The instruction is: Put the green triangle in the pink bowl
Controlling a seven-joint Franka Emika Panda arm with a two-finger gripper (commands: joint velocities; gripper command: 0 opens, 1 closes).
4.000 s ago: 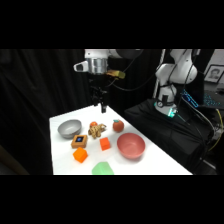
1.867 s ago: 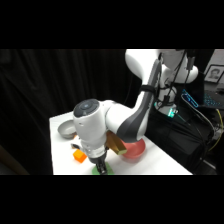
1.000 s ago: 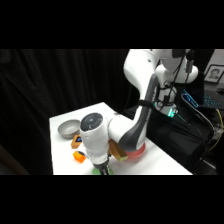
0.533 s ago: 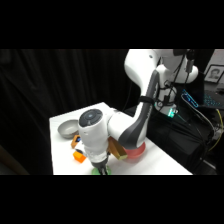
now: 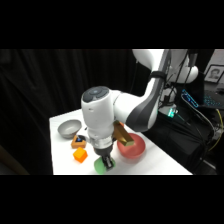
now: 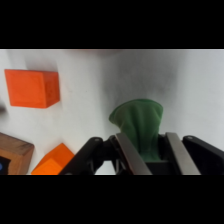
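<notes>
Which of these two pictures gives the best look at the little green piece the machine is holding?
The wrist view: the green triangle fills the middle, sitting between the gripper fingers. In the side view a green patch shows on both sides of the gripper fingers, near the pink bowl.

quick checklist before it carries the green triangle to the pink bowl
1. The gripper fingers on both sides of the green triangle: ok.
2. Grip firm enough to lift: ok.
3. Triangle off the white table: ok.
4. Orange blocks apart from the triangle: ok.
5. Pink bowl upright, right beside the gripper: ok.
6. Bowl interior free: cannot tell, the arm covers part of it.
</notes>
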